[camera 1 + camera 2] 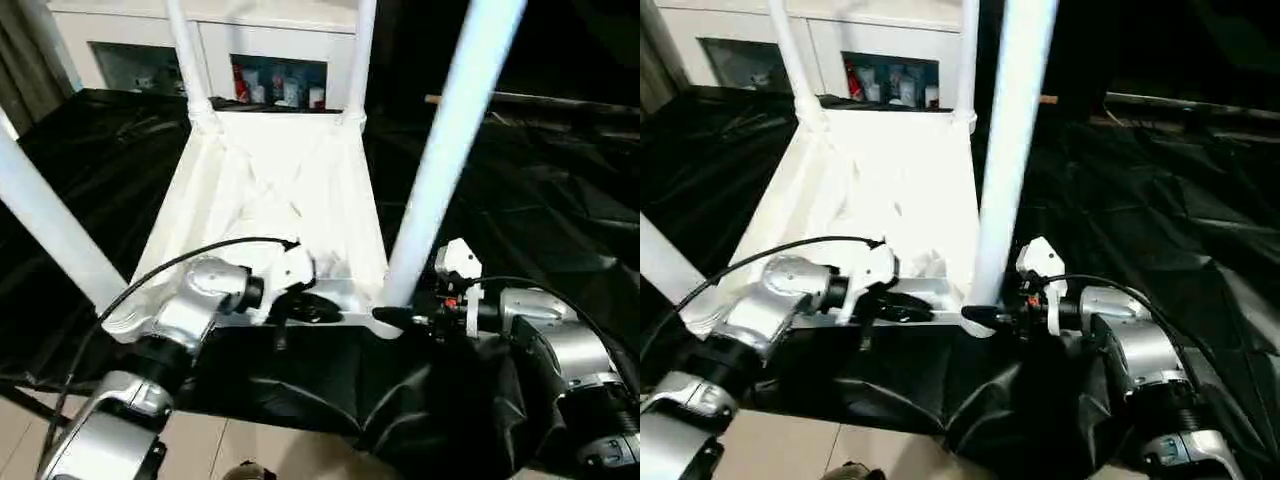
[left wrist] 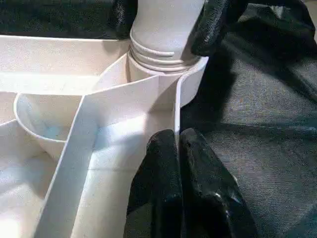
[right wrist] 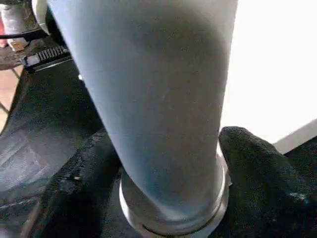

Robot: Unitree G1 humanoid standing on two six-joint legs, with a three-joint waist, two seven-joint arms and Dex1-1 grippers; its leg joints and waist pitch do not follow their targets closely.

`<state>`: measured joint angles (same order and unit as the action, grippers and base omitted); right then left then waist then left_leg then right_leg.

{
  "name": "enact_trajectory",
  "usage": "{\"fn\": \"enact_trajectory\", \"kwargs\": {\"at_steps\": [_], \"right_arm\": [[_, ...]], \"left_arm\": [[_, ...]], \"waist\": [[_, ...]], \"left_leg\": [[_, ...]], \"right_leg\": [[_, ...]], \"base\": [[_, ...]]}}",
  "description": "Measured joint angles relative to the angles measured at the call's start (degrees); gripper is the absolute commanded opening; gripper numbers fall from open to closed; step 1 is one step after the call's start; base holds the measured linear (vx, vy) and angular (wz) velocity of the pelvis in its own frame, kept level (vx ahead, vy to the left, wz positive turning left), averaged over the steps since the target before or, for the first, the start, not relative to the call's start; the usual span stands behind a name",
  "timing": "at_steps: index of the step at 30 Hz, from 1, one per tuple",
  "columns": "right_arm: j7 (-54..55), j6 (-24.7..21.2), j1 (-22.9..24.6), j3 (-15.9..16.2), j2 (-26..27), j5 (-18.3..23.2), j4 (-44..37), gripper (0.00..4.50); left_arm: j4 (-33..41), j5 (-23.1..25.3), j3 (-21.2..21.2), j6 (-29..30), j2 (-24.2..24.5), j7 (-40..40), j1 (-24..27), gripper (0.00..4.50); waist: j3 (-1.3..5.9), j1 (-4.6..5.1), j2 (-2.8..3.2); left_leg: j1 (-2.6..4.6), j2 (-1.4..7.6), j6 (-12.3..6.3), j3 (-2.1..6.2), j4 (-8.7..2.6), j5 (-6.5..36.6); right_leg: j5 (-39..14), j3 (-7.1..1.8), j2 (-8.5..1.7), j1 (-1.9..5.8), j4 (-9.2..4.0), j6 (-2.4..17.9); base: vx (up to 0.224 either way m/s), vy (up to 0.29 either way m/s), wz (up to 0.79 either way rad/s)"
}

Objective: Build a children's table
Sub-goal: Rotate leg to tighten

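Four legs [image 1: 455,140] stand in one tabletop [image 1: 270,190].

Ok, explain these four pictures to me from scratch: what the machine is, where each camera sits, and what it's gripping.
It is a humanoid robot with two arms. Two pictures come from its head, looking down; the other two come from its wrists. An upside-down white tabletop lies on a black-draped work table, with legs standing up from its corners. The left gripper is shut, pinching the tabletop's thin edge wall. The right gripper has its black fingers around the base of the near-right leg, at its socket.
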<state>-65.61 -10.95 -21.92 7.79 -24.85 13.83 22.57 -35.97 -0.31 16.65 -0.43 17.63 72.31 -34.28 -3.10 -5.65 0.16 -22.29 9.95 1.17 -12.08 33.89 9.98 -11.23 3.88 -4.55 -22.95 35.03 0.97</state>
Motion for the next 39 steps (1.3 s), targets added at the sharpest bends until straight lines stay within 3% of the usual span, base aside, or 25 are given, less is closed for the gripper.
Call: {"fn": "enact_trajectory", "kwargs": {"at_steps": [3, 9, 17, 23, 24, 31, 39], "right_arm": [[-0.22, -0.19, 0.00, 0.06, -0.03, 0.03, -0.08, 2.67], [0.97, -0.62, 0.92, -0.43, 0.33, 0.10, -0.93, 2.54], [27.04, -0.67, -1.40, -7.45, 10.46, -2.26, 5.59, 2.53], [39.52, -0.46, -3.26, -9.84, 16.12, -3.52, 7.48, 2.53], [40.09, -0.05, -3.35, -9.86, 16.24, -3.62, 7.72, 2.88], [35.05, 0.41, -2.19, -8.47, 14.89, -3.91, 6.02, 3.65], [15.72, 1.57, 1.31, -2.46, 5.46, -3.38, 1.56, 3.70]], "left_arm": [[0.34, 0.00, 0.00, 0.08, 0.15, 0.17, 0.20, 0.00], [-0.07, 0.24, 0.02, 0.09, -0.43, -0.85, 0.02, 0.00], [-9.51, 4.33, -0.63, 2.14, -8.43, -18.47, -5.92, 0.00], [-13.35, 5.60, -1.09, 2.93, -12.03, -25.50, -8.29, 0.00], [-13.67, 5.68, -1.10, 2.93, -12.27, -25.84, -8.49, 0.00], [-12.12, 5.63, -0.93, 2.46, -10.33, -21.92, -8.02, 0.00], [-5.05, 3.11, -0.39, 0.62, -4.00, -8.54, -3.54, 0.00]], "waist": [[0.00, 0.20, -0.01], [0.01, 0.14, -0.03], [0.16, 1.44, -0.42], [0.25, 2.26, -0.54], [0.25, 2.26, -0.53], [0.24, 2.34, -0.53], [0.22, 2.07, -0.51]], "left_leg": [[-0.01, 0.00, 0.00, 0.00, 0.00, 0.00], [0.02, 0.00, 0.00, 0.00, 0.01, 0.00], [0.39, -0.01, 0.09, 0.01, 0.22, -0.07], [0.41, -0.03, 0.09, 0.04, 0.22, -0.08], [0.40, -0.04, 0.09, 0.04, 0.22, -0.08], [0.34, -0.02, 0.09, 0.05, 0.20, -0.07], [0.21, -0.01, 0.09, 0.05, 0.01, -0.06]], "right_leg": [[0.00, 0.00, 0.00, 0.01, -0.01, 0.00], [0.00, 0.00, 0.00, 0.05, -0.01, 0.00], [0.07, -0.06, 0.00, 0.30, -0.08, -0.04], [0.18, -0.08, 0.00, 0.35, -0.10, -0.07], [0.18, -0.08, 0.00, 0.35, -0.10, -0.07], [0.32, -0.07, 0.00, 0.29, -0.09, 0.14], [0.22, -0.02, 0.00, 0.12, -0.09, -0.02]], "base": [[0.000, 0.000, 0.00], [0.000, 0.000, 0.00], [0.000, 0.000, 0.00], [0.000, 0.000, 0.00], [0.000, 0.000, 0.00], [0.000, 0.000, 0.00], [0.000, 0.000, 0.00]]}}
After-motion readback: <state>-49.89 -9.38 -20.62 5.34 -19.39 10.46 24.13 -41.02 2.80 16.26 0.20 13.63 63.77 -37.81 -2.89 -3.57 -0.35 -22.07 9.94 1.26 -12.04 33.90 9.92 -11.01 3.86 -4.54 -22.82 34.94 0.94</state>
